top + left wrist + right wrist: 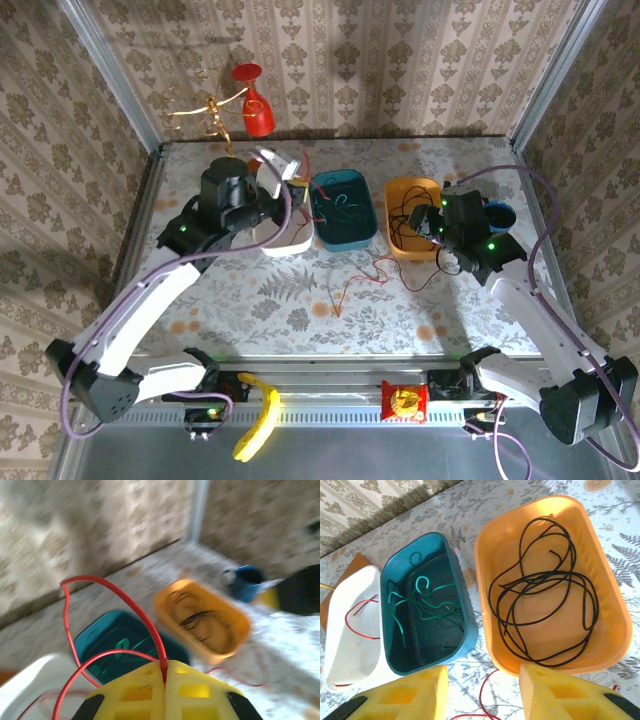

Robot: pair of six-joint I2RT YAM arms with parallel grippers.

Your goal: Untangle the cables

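Three shallow plastic tubs lie ahead of the fingers: an orange oval tub (612, 615) just beyond the right gripper (484, 686), a teal tub (470, 630) beyond and to the left of its pads, and a white tub (350, 650) further left. The right gripper's yellow foam pads stand well apart with nothing between them (a red strand on the table passes under the gap, untouched). The left gripper (164, 680) is closed tight on a thin red cable (131, 602), pinched at the seam of its fingers, with two loops springing up from them and part lying in the white tub. There are more than three cables, in three colours. The black cable (540, 578) is coiled in the orange tub and the green cable (422, 578) is crumpled in the teal tub. All look light and limp yet springy, and likely to snag, so I would take each near a free end rather than mid-loop.
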